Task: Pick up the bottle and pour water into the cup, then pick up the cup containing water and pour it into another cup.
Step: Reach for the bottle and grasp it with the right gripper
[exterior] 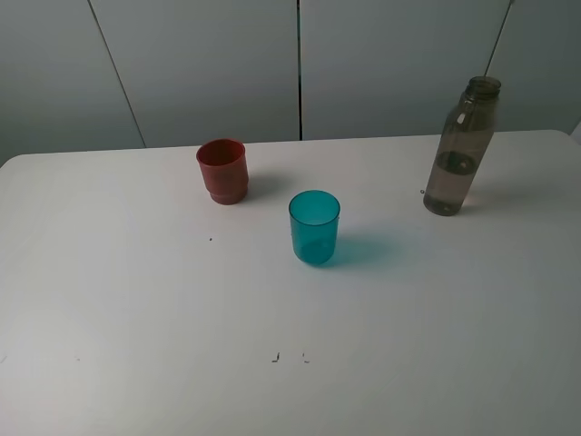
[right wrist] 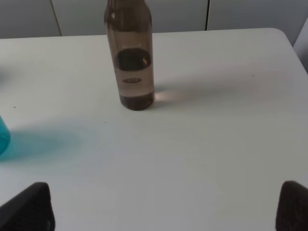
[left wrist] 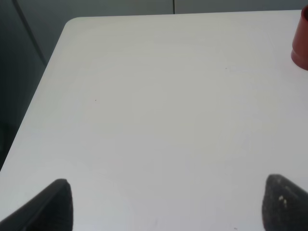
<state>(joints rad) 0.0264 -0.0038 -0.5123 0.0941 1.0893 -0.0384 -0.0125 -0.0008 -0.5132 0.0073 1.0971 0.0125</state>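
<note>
Standing on the table: one bottle, one teal cup, one red cup; left claw, right claw both agape.

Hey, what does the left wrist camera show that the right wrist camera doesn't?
Only the left wrist view: the red cup, cut off at the frame edge, and the left tool, jaws wide apart over bare table. Only the right wrist view: the bottle, upright and partly filled, a sliver of the teal cup with its blue shadow, and the open right tool. Both: the white table and the grey wall panels behind it.
</note>
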